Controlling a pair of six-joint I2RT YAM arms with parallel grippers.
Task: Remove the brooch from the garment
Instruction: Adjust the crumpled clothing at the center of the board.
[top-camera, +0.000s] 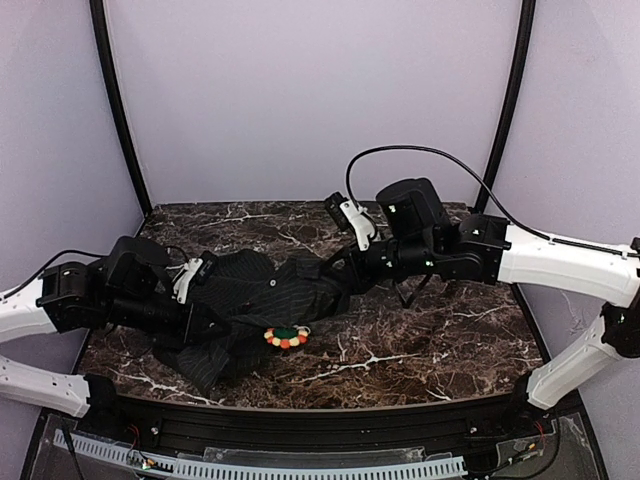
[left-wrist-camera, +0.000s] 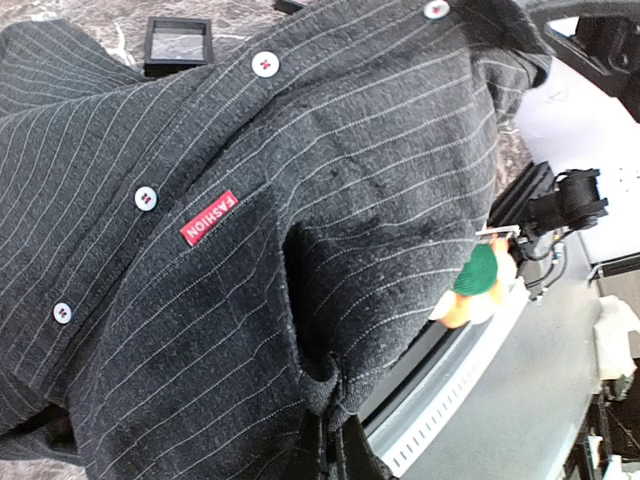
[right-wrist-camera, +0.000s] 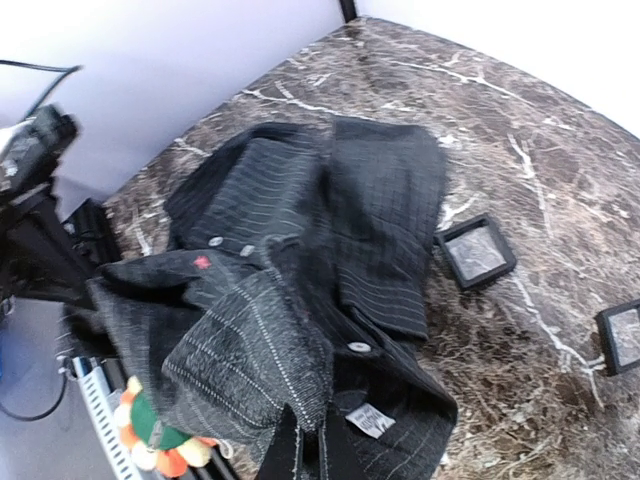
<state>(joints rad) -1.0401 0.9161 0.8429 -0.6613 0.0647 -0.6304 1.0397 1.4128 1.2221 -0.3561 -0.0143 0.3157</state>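
Note:
The black pinstriped garment (top-camera: 255, 295) lies bunched on the marble table, held between both arms. The brooch (top-camera: 286, 337), orange and cream petals around green, sits at the garment's near edge. In the left wrist view my left gripper (left-wrist-camera: 335, 425) is shut on a fold of the garment (left-wrist-camera: 230, 260), and the brooch (left-wrist-camera: 478, 280) hangs off the cloth's edge to the right. In the right wrist view my right gripper (right-wrist-camera: 318, 452) is shut on a raised flap of the garment (right-wrist-camera: 300, 240), with the brooch (right-wrist-camera: 150, 440) lower left of it.
Two small black square boxes (right-wrist-camera: 477, 250) (right-wrist-camera: 622, 337) rest on the marble to the right of the garment; one box (left-wrist-camera: 178, 42) shows beyond the cloth. The table's front rail (top-camera: 300, 425) runs just near the brooch.

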